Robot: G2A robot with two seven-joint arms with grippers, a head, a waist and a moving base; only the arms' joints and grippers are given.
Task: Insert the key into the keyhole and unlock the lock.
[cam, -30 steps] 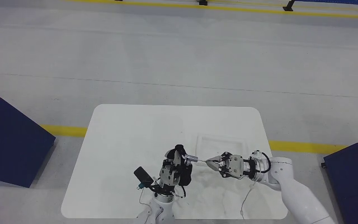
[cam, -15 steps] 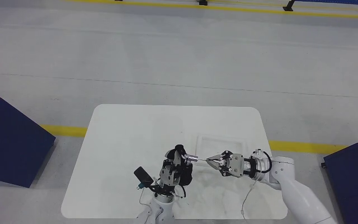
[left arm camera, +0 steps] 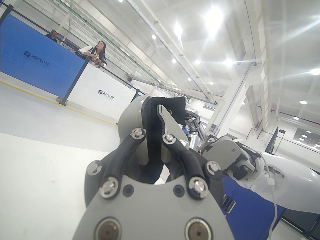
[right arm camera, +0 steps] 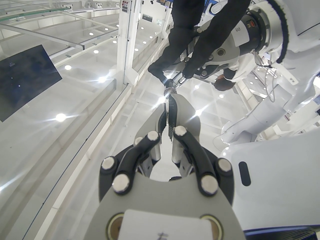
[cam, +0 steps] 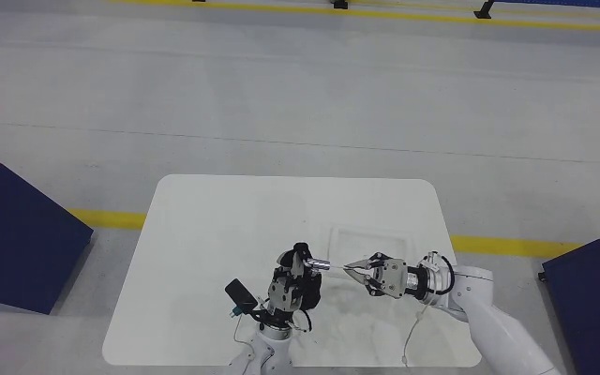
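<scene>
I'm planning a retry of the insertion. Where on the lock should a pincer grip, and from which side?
Grip the lock by its black cloth sleeve, coming from the side, crosswise to its silver cylinder, as the left pincer does. The cylinder sticks out sideways toward the right pincer, so that end likely must stay free.

White rounded tabletop (cam: 234,216); silver metal lock (cam: 319,263) with black cloth sleeve between grey fingers (right arm camera: 180,26); pale grey floor (cam: 281,94) with yellow stripes (cam: 112,218); dark blue panels (cam: 37,244) left and right
</scene>
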